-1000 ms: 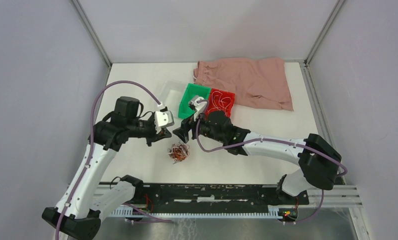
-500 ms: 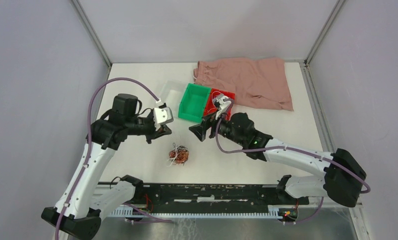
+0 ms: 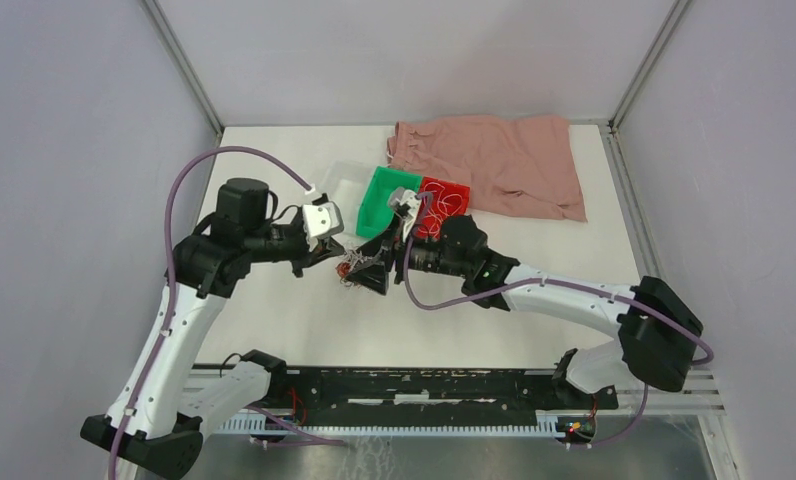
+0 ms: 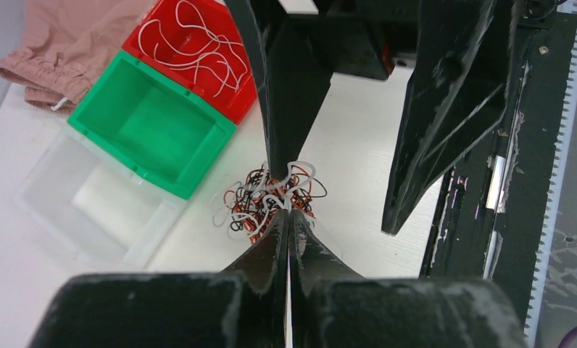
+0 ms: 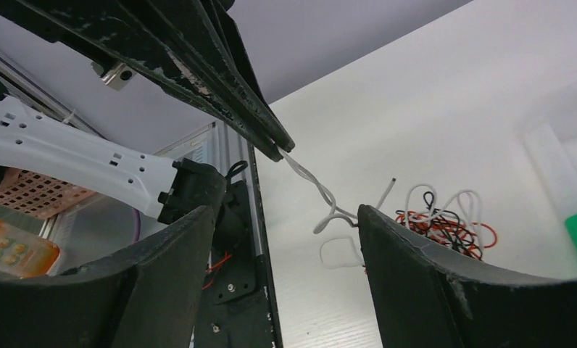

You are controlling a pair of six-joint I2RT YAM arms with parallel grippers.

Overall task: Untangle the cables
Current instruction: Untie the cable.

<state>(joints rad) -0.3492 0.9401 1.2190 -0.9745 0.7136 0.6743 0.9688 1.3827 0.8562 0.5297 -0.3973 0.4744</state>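
Observation:
The cables (image 3: 354,268) are a small tangle of white, orange-brown and black wires on the white table, between both grippers. My left gripper (image 3: 336,257) is shut on a white strand of the tangle; in the left wrist view its closed tips (image 4: 287,212) meet the tangle (image 4: 271,197). In the right wrist view that white strand (image 5: 307,177) hangs slack from the left fingers (image 5: 227,94) down to the tangle (image 5: 445,221). My right gripper (image 3: 375,274) is open and empty, its jaws wide apart (image 5: 285,214) beside the tangle. I cannot tell whether the tangle is off the table.
A green bin (image 3: 386,205), a red bin (image 3: 444,200) holding loose white wires, and a clear tray (image 3: 339,180) stand just behind the grippers. A pink cloth (image 3: 494,165) lies at the back right. The black rail (image 3: 404,385) runs along the near edge.
The tangle has moved from the near middle of the table up to the left gripper, which now holds a white strand. The right gripper swung right, then back left to the tangle.

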